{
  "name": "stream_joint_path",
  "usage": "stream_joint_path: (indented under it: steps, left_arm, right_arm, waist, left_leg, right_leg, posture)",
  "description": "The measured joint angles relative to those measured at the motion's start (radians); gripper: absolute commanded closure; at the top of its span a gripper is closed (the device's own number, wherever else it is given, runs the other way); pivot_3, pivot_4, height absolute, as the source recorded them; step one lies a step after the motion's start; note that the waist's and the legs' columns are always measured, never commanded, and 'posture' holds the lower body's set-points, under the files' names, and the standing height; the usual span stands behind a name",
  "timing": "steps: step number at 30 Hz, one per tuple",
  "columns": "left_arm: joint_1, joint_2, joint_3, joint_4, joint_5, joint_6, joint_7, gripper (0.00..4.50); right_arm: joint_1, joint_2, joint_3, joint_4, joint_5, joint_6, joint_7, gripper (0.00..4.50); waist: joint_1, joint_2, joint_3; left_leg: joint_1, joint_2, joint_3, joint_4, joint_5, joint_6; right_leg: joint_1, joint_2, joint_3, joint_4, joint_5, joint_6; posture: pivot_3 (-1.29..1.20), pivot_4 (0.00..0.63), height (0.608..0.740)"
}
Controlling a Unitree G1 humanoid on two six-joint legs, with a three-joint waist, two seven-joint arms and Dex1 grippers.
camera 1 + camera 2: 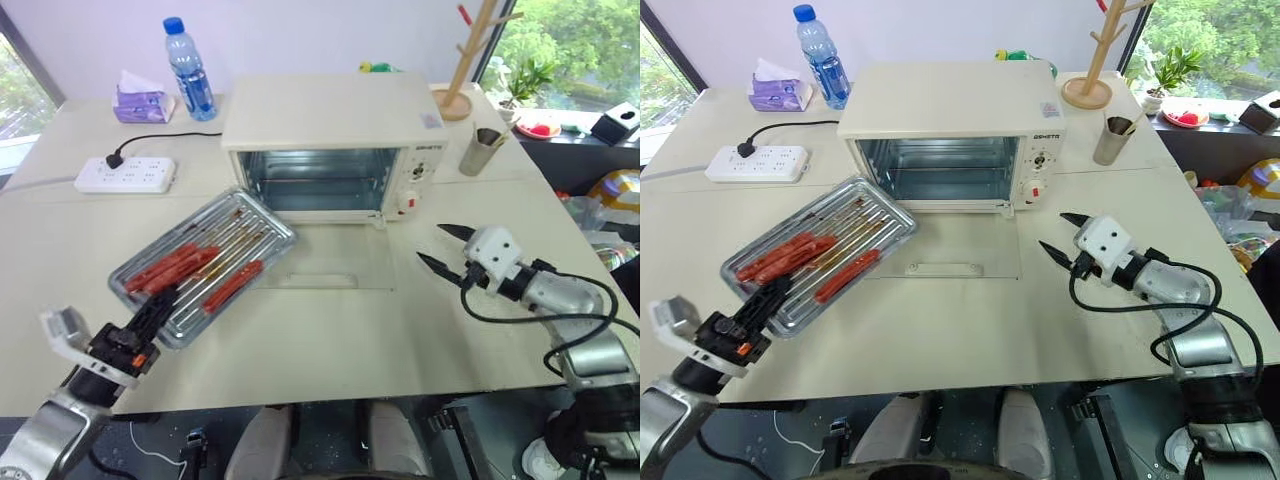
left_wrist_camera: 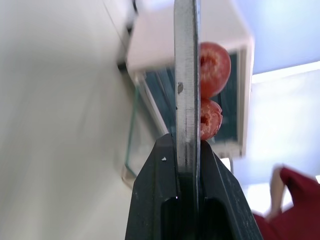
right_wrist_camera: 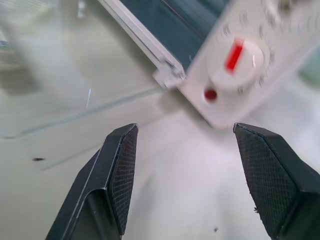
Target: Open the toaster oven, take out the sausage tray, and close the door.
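Note:
The cream-white toaster oven [image 1: 330, 110] stands at the back middle of the table, and its cavity looks empty. The glass door [image 1: 330, 258] lies folded down flat on the table, bar handle [image 1: 312, 281] toward me. Left of the door is the sausage tray [image 1: 280, 232], silver, with a ridged bottom and several reddish sausages [image 1: 170, 268]. My left gripper [image 1: 160, 300] is shut on the tray's near rim [image 2: 186, 60], with the ends of two sausages [image 2: 214, 67] just beyond the rim. My right gripper [image 1: 430, 243] hovers open to the right of the door, pointing at the knob panel [image 3: 240, 55].
A white power strip [image 1: 125, 175] with a black plug lies at the back left, beside a tissue pack [image 1: 140, 100] and a water bottle [image 1: 190, 70]. A metal cup [image 1: 483, 150] and a wooden stand [image 1: 465, 60] sit right of the oven. The table's front edge runs close to both arms.

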Motion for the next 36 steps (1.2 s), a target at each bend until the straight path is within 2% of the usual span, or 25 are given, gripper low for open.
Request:
stream_joint_path:
  steps: [8,18,32,36]
  left_arm:
    - [0.089,-0.038,-0.005,-0.089,0.000,-0.088,0.008,4.50]
    - [0.062,-0.094,0.008,-0.092,-0.001,-0.189,0.047,4.50]
    - [0.054,-0.100,0.100,0.078,-0.001,-0.158,0.001,4.50]
    - [0.064,-0.087,0.107,0.101,-0.001,-0.135,-0.008,4.50]
  right_arm:
    - [-0.017,0.038,0.044,0.035,0.000,0.044,0.057,1.39]
    - [-0.054,0.058,0.086,0.094,-0.020,0.071,0.103,1.39]
    - [-0.092,0.168,0.143,0.041,-0.007,0.198,0.128,1.39]
    - [-0.129,0.174,0.120,-0.043,0.082,0.314,0.136,1.39]
  waist:
    - [0.000,0.000,0.000]
    - [0.000,0.000,0.000]
    - [-0.001,-0.001,0.000]
    - [-0.001,-0.001,0.000]
  left_leg:
    - [-0.001,0.000,0.003,0.000,-0.002,0.003]
    - [0.000,0.000,0.005,0.000,-0.002,0.003]
    - [0.000,0.001,0.005,0.000,-0.004,0.003]
    - [-0.001,0.001,0.005,0.001,-0.004,0.003]
  right_leg:
    - [0.000,0.000,0.000,-0.002,0.000,0.000]
    - [0.000,0.000,0.000,-0.002,0.000,0.000]
    - [-0.001,0.001,0.000,-0.002,0.000,0.000]
    - [-0.001,0.001,0.000,-0.003,0.000,0.000]
  posture:
    - [0.00,0.150,0.739]
    - [0.00,0.150,0.739]
    - [0.00,0.150,0.739]
    - [0.00,0.150,0.739]
